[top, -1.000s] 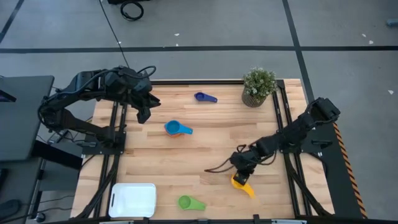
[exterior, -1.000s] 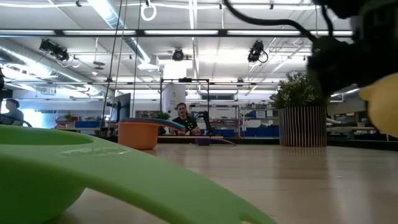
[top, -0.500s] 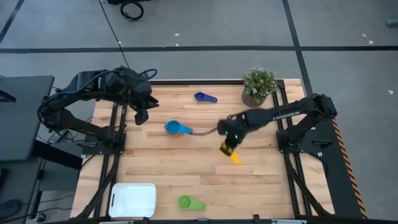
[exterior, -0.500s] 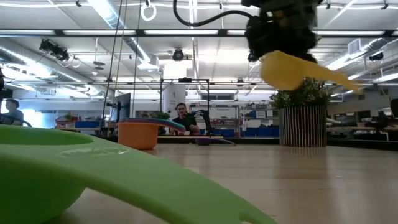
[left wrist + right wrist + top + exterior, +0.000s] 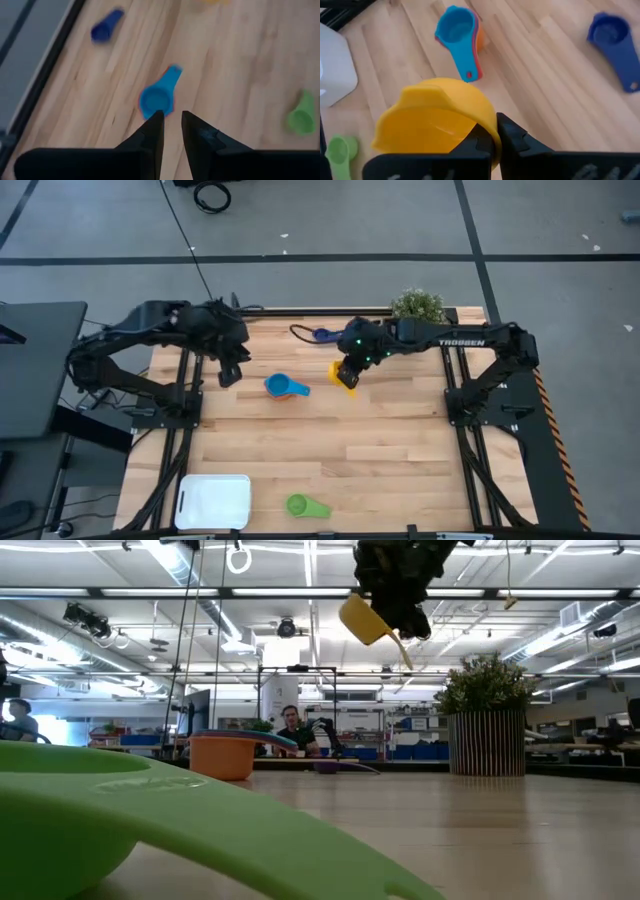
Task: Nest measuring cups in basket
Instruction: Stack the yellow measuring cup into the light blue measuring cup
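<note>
Measuring cups lie scattered on the worktop (image 5: 400,440), none yet inside the basket (image 5: 213,501), which sits at the near left corner. Right arm reaches across the far middle; right pincer (image 5: 347,372) is clamped shut on the rim of the yellow cup (image 5: 343,376), held high above the wood. Left pincer (image 5: 229,369) hangs over the far left, jaws narrowly apart, holding nothing. A potted plant (image 5: 416,313) stands at the far right corner.

Stacked cups (image 5: 283,387), blue inside red inside orange, rest left of the yellow one. Navy cup (image 5: 328,336) lies near the far edge; green cup (image 5: 304,505) lies near the front, just right of the basket.

Judgement: the cups look light, rigid and smooth, likely to slip or swing in a thin grip; rim or handle root seems the soundest hold.

Right wrist view shows the rim grip and the stack's layers (image 5: 461,31). Low view shows how high the yellow cup (image 5: 366,619) hangs. Left wrist view shows the empty fingers (image 5: 153,131) above the stack.
</note>
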Available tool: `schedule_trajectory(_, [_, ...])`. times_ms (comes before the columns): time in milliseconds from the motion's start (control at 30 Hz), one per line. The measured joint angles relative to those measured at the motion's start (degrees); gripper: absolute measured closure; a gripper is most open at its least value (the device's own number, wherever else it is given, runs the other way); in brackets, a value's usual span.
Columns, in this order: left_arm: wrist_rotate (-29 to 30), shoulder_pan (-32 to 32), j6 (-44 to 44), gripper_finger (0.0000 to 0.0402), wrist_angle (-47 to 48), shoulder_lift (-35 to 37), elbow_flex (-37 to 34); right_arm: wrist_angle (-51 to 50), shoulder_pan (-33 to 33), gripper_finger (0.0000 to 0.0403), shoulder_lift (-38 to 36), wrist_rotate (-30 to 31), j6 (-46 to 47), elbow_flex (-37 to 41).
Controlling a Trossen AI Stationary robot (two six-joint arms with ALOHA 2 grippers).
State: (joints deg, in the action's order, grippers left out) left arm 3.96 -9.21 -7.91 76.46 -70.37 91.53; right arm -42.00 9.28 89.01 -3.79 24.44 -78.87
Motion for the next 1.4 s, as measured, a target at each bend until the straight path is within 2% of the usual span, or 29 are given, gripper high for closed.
schedule_trajectory(133, [2.38, 0.00, 0.09, 0.0326, -0.35, -0.02, -7.48, -0.04, 0.78, 0.0393, 0.00, -0.16, -4.21, -1.89])
schedule_trajectory(300, [3.88, 0.00, 2.59, 0.0326, -5.57, -0.02, -17.54, -0.09, 1.35, 0.0393, 0.00, -2.34, -8.35, -3.90])
schedule_trajectory(533, [3.81, 0.00, 0.76, 0.0326, -19.05, -0.09, -32.13, -0.40, 1.40, 0.0393, 0.00, -2.03, -8.94, -5.68])
schedule_trajectory(733, [3.74, 0.00, -1.29, 0.0326, -26.83, -0.09, -40.81, -2.56, 1.38, 0.0393, 0.00, -1.73, -9.22, -5.68])
schedule_trajectory(1100, [3.82, 0.00, -2.10, 0.0326, -41.28, -0.24, -51.68, -2.54, 1.38, 0.0393, 0.00, -1.77, -9.22, -5.68])
schedule_trajectory(1400, [5.04, 0.00, -0.11, 0.0326, -46.08, -7.60, -53.59, -2.15, 1.33, 0.0393, 0.00, -1.78, -9.20, -5.68])
